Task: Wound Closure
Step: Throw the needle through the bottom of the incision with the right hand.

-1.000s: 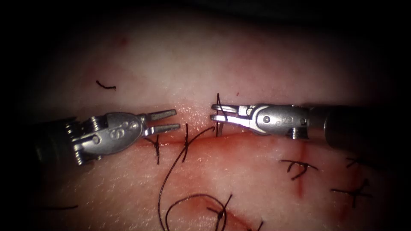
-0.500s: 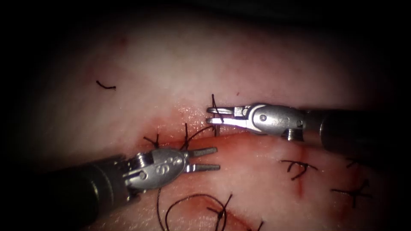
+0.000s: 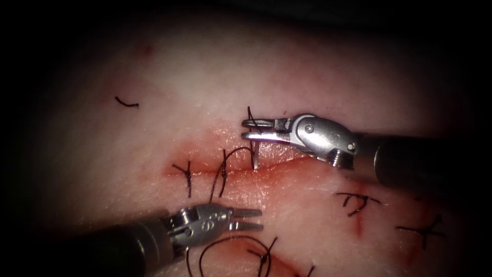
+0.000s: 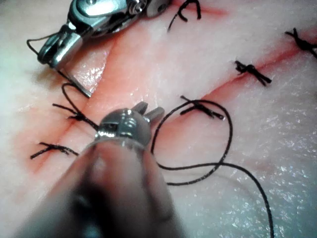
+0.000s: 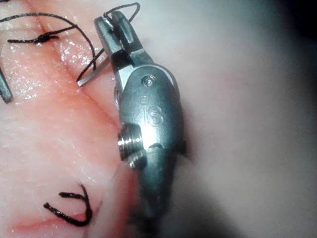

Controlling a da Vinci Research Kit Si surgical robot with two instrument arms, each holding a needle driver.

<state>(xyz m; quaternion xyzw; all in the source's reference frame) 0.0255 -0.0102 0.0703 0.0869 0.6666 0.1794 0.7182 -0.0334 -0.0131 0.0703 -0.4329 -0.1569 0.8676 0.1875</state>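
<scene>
My right tool [image 3: 245,129] comes in from the right above the cut [image 3: 287,163], its jaws shut on the curved needle [image 3: 254,156] near its upper end. The needle hangs down from the jaws and its lower end meets the tissue [image 3: 205,82] at the cut's far edge; how deep it sits I cannot tell. Dark thread [image 3: 233,152] curves left from the needle and down toward the near side. My left tool [image 3: 259,218] lies below the cut, open and holding nothing. The right wrist view has the right tool [image 5: 111,20] gripping the needle [image 5: 93,74]. The left wrist view has the left tool [image 4: 151,110] above slack thread [image 4: 225,148].
Two tied stitches [image 3: 188,177] cross the cut left of the needle. More knotted stitches [image 3: 359,201] sit at lower right, and a thread loop [image 3: 205,251] lies by the left tool's shaft. A cut end of thread [image 3: 126,104] rests upper left. Red fluid wets the cut.
My left tool swung from the cut's left end down to the near side, still open. My right tool moved slightly left and up with the needle, baring more of its length.
</scene>
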